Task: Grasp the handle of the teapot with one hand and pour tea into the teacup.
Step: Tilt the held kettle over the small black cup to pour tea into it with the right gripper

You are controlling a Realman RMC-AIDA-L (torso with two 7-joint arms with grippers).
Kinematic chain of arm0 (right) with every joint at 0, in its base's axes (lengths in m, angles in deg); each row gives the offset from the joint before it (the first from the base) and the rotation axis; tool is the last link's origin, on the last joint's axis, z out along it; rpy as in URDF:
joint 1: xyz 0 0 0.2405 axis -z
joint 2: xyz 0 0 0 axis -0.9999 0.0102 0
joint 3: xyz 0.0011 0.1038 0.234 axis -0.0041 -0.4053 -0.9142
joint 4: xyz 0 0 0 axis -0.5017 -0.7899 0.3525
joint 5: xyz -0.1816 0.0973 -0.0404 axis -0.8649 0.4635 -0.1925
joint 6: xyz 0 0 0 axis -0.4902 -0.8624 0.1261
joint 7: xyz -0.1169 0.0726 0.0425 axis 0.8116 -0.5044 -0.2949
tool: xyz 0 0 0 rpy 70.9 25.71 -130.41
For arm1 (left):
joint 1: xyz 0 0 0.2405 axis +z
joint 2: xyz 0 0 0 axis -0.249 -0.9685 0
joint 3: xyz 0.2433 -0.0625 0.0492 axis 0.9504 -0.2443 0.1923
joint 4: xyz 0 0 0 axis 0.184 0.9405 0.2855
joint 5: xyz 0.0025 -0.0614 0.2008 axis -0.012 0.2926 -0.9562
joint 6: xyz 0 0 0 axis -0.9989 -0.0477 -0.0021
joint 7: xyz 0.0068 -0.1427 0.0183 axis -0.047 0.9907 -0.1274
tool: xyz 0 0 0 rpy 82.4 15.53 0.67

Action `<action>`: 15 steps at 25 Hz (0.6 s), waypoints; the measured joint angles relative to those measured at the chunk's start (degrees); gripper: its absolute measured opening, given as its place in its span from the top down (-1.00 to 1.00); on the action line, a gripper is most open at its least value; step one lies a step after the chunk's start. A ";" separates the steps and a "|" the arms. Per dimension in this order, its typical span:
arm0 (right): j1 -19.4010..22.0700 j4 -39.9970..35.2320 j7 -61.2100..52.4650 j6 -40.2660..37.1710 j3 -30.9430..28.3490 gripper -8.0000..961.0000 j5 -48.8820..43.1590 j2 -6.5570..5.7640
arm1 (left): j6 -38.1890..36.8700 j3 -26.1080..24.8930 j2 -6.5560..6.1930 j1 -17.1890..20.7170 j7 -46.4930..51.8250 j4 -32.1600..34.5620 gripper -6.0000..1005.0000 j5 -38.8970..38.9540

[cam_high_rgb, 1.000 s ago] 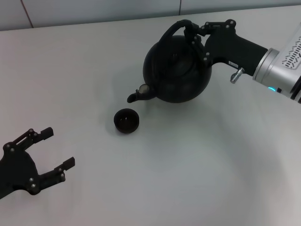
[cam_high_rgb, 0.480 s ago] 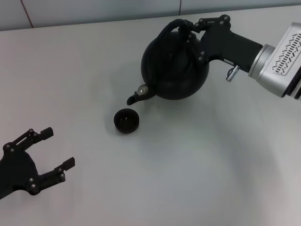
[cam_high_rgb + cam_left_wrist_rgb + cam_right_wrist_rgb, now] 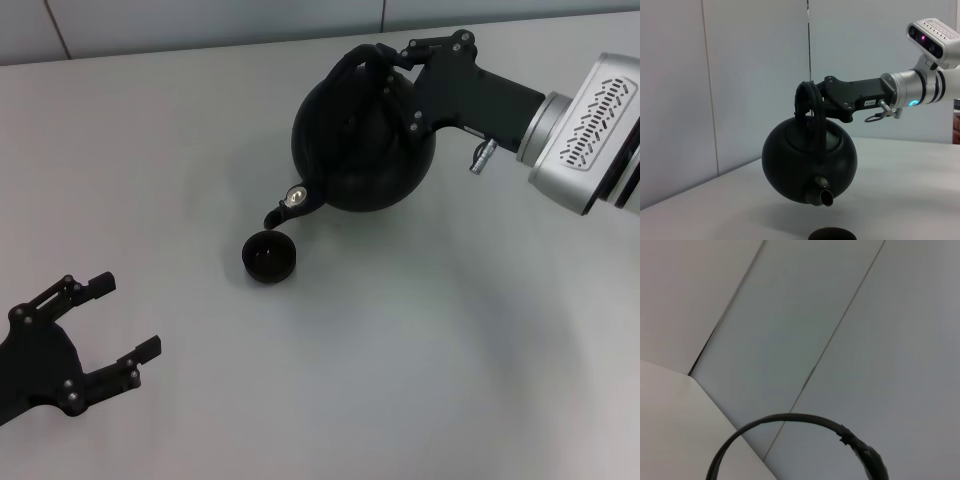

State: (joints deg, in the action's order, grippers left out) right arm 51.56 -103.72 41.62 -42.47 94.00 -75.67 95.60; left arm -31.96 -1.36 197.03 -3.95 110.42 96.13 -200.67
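Nearest the robot's body, the left gripper (image 3: 105,330) hangs low over the pale worktop (image 3: 400,380) at the robot's left, its two black fingers spread apart with nothing between them, well apart from the task's things. Farther out, near the middle of the worktop, sits the teacup (image 3: 269,256), a small dark round bowl standing upright; in the left wrist view only its rim (image 3: 832,234) shows at the lower edge. Just above and beyond the teacup hangs the teapot (image 3: 362,150), a large round matte-black pot lifted clear of the worktop and tipped forward, so that its short spout (image 3: 285,207) with the pale metal ring points down toward the teacup's far rim, close above it but not touching. The left wrist view shows the teapot (image 3: 809,167) in the air, its spout (image 3: 823,192) angled downward over the teacup. Whether any tea is flowing cannot be told. The arched handle (image 3: 362,58) rises across the teapot's top, and the right gripper (image 3: 408,62) is pinched on it from the robot's right, the black fingers pressed against the hoop, with the silver forearm stretching away to the right. In the right wrist view only the handle's curve (image 3: 790,419) shows against a panelled wall (image 3: 815,325).
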 joint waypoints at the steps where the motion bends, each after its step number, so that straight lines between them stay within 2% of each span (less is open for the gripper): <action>1: -0.09 0.11 0.31 0.03 0.00 0.81 0.00 0.00 | 0.00 0.00 0.00 0.00 0.00 0.00 -0.72 0.00; 15: -0.67 0.84 3.63 0.20 0.00 0.81 -0.18 0.02 | -0.16 -0.19 0.00 -0.28 0.01 -0.07 -0.72 0.01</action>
State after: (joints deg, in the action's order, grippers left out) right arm 50.90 -102.88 45.25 -42.27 93.99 -75.85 95.62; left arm -32.12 -1.55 197.03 -4.23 110.43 96.06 -200.67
